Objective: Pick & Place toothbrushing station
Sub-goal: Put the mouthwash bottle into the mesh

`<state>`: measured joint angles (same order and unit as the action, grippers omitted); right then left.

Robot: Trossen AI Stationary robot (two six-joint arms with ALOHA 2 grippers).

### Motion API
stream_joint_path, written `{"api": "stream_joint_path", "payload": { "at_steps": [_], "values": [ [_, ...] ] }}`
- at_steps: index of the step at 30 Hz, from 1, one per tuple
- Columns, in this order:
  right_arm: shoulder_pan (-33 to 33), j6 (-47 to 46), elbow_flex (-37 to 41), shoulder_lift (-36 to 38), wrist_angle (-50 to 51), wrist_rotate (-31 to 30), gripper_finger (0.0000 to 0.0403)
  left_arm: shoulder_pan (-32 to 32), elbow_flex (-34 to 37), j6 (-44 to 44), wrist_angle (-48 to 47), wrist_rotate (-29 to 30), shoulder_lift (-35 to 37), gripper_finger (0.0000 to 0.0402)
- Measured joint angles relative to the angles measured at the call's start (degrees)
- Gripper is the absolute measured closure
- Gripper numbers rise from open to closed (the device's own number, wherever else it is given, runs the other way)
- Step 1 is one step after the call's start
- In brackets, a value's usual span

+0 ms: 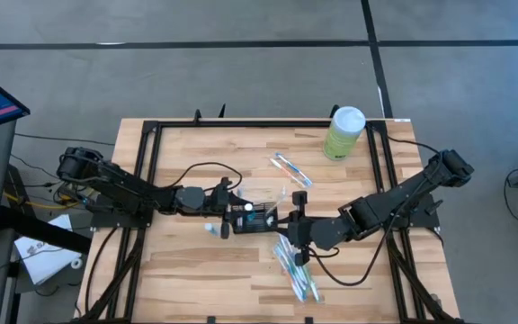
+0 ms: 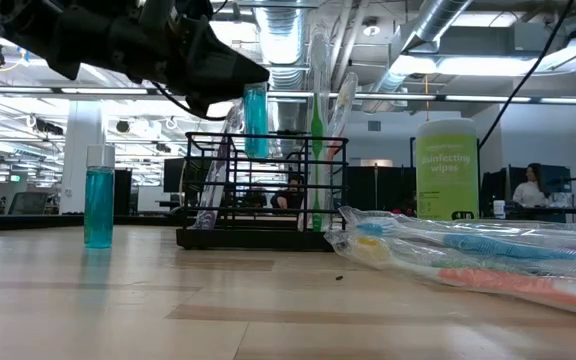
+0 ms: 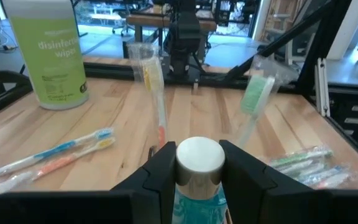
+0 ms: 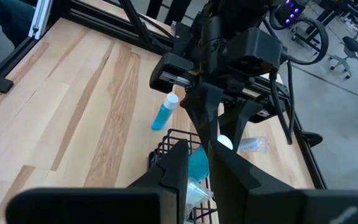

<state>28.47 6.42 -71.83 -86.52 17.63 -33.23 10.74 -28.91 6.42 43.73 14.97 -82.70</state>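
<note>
The toothbrushing station (image 1: 254, 217), a low black wire holder, stands near the middle of the table (image 1: 196, 279), its long axis running from the left edge toward the right edge, with both arms meeting over it. The left gripper (image 3: 199, 163) is directly above the holder, its fingers closed around a teal bottle with a pale round cap (image 3: 199, 155); the low view shows that bottle (image 2: 256, 120) hanging upright with its lower end already below the wire frame's top rim, so I judge the coming move is a straight descent into a compartment. The right gripper (image 4: 197, 155) sits at the holder's right end, and I cannot tell whether it grips anything. A second teal bottle (image 2: 99, 208) stands on the table just beside the holder on its left, toward the near edge. Wrapped toothbrushes (image 1: 297, 270) lie toward the near edge, and a wipes canister (image 1: 343, 132) stands near the far right corner. Which compartment lies beneath the held bottle is hidden by the arms.
</note>
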Motion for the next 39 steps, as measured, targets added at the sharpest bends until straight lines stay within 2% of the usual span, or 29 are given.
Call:
{"api": "stream_joint_path", "payload": {
  "at_steps": [6,9,15,22,33,39],
  "values": [
    [0.0,0.0,0.0,0.0,0.2,0.0,0.0349,0.0,0.8,0.9,-1.9,0.2,0.0,0.0306],
    [0.0,0.0,0.0,0.0,0.2,0.0,0.0349,0.0,2.0,1.1,-1.0,2.1,-0.9,0.0306],
    [0.0,0.0,0.0,0.0,0.4,0.0,0.0349,0.0,2.1,1.1,5.6,2.4,-5.5,0.0306],
    [0.0,0.0,0.0,0.0,0.4,0.0,0.0349,0.0,2.0,1.5,7.2,2.3,-8.9,0.0306],
    [0.0,0.0,0.0,0.0,0.4,0.0,0.0349,0.0,2.0,1.5,7.1,1.1,-9.0,0.0305],
    [0.0,0.0,0.0,0.0,0.4,0.0,0.0349,0.0,2.0,1.5,6.6,1.1,-9.0,0.0289]
  ]
}}
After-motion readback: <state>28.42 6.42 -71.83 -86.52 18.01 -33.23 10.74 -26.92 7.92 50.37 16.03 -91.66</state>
